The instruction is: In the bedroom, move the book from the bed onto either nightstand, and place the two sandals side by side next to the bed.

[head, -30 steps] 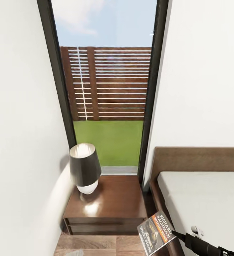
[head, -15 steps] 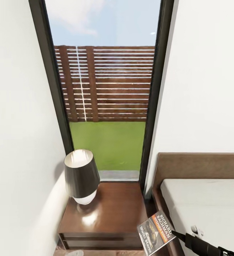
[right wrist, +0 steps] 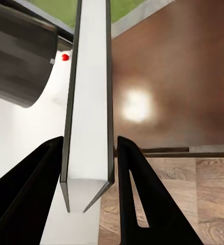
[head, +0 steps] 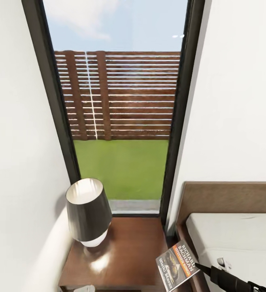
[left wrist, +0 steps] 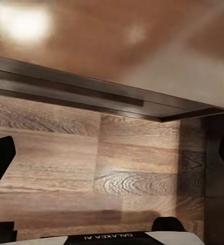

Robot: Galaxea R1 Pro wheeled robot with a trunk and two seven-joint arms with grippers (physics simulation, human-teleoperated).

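The book [head: 177,265], dark with an orange band, hangs tilted just off the nightstand's [head: 124,251] right front corner, beside the bed [head: 238,235]. My right gripper [head: 197,267] is shut on its lower edge. The right wrist view looks along the book [right wrist: 89,102] edge-on, with a black finger [right wrist: 40,173] pressed to each cover and the glossy nightstand top [right wrist: 178,76] beyond it. My left gripper [left wrist: 112,155] is open, fingers wide apart, over the wood floor [left wrist: 117,168] in front of the nightstand's front edge [left wrist: 91,92]. The sandals are out of view.
A dark-shaded lamp [head: 87,211] with a white base stands on the left half of the nightstand, close to the white wall [head: 19,162]. A tall dark-framed window [head: 120,121] rises behind. The brown headboard [head: 230,196] stands against the right wall.
The whole picture has shifted: nightstand, lamp and bed sit lower and look larger, so the camera has moved closer. The book and right gripper keep their place in the picture.
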